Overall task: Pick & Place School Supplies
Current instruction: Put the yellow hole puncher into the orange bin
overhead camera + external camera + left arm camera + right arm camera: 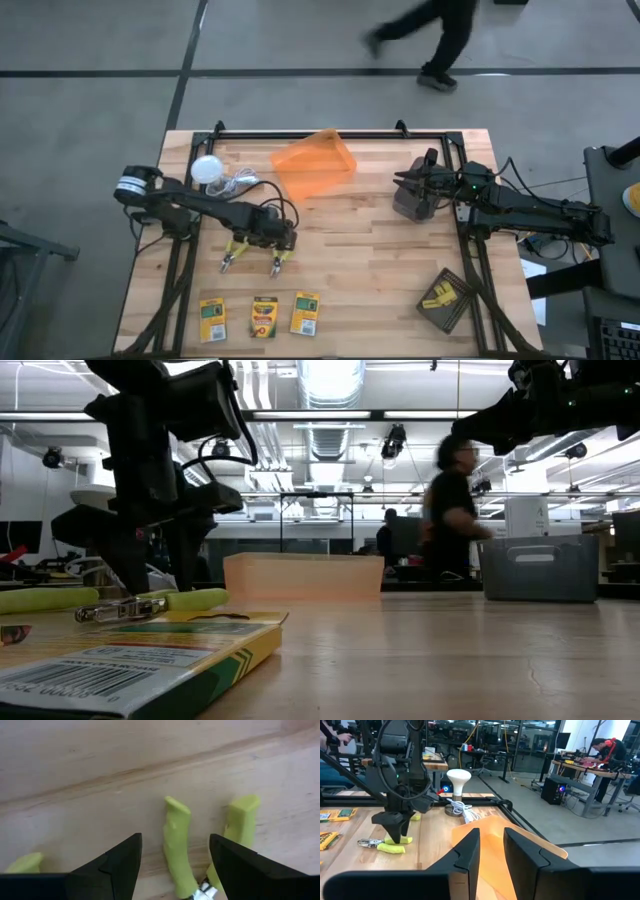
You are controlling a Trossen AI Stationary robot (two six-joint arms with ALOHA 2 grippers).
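Nearest along the tabletop (350, 250) edge lie three crayon boxes (263, 316) in a row, yellow and green; one label shows a barcode up close in the low view, but I cannot read the lettering. Just behind them the left gripper (281, 238) hangs low, fingers spread wide, one yellow-green handle between them, over the two pliers (256, 254) lying side by side. Off to the right sit small yellow blocks (440, 297) in a dark open bin. Farther back stand the orange bin (315, 165) and white light bulb (206, 169). The right gripper (408, 181) hovers beside the bin, fingers narrowly apart, empty. A person (430, 35) walks beyond.
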